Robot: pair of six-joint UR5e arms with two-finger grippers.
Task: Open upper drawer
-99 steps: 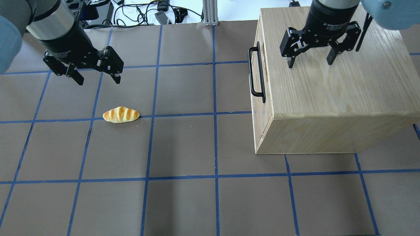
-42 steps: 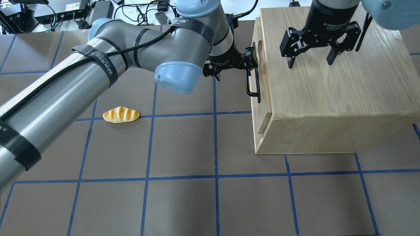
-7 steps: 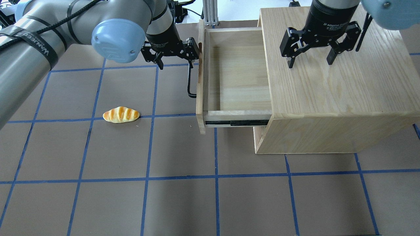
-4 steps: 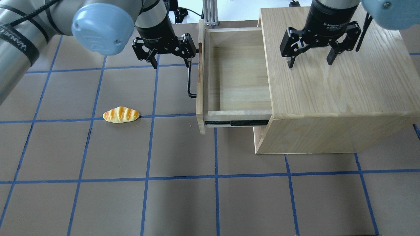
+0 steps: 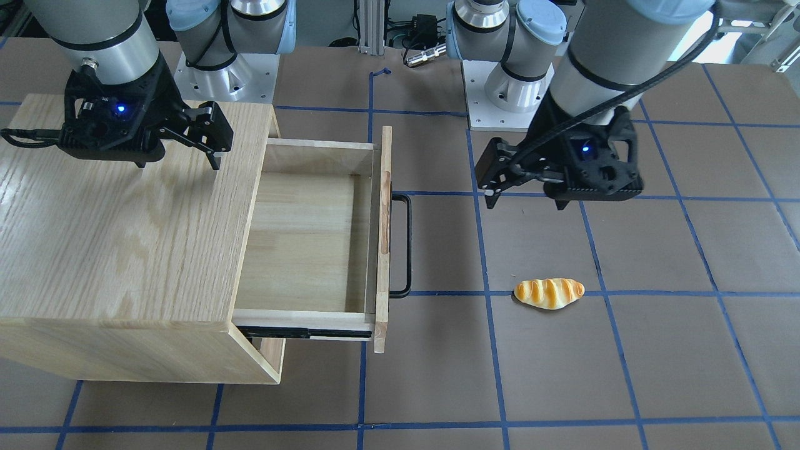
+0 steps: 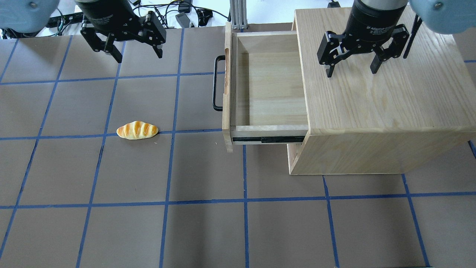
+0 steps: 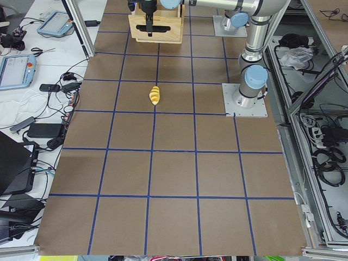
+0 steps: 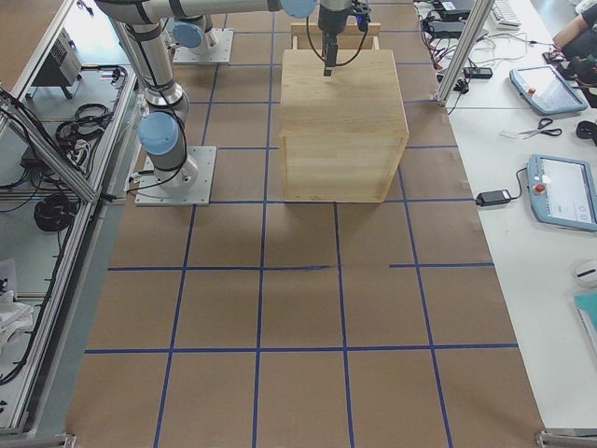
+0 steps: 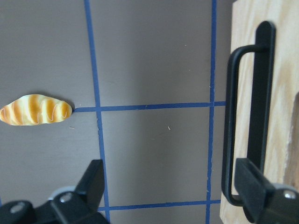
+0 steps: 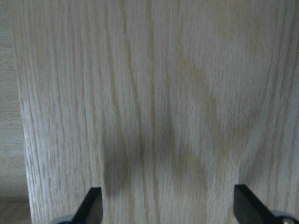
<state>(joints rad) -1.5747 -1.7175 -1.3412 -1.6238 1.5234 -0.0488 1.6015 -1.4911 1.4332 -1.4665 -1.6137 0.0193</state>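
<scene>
The upper drawer [image 6: 267,89] is pulled well out of the oak cabinet [image 6: 386,96], and its inside is bare. Its front panel [image 6: 226,93] carries the black bar handle [image 6: 215,83]. The drawer [image 5: 306,244] and handle [image 5: 407,244] also show in the front-facing view. My left gripper [image 6: 139,56] is open and empty, well to the left of the handle and apart from it. In the left wrist view the handle [image 9: 261,93] lies at the right, beyond the open gripper [image 9: 170,186]. My right gripper [image 6: 351,70] is open and empty above the cabinet top [image 10: 149,93].
A toy bread roll [image 6: 137,130] lies on the brown mat left of the drawer; it also shows in the front-facing view [image 5: 549,292] and the left wrist view [image 9: 35,109]. The cabinet stands at the table's right side. Blue tape lines grid the mat.
My left gripper has drawn away from the drawer handle, leftward and upward in the overhead view. The drawer stays pulled out. The right arm has not moved.
</scene>
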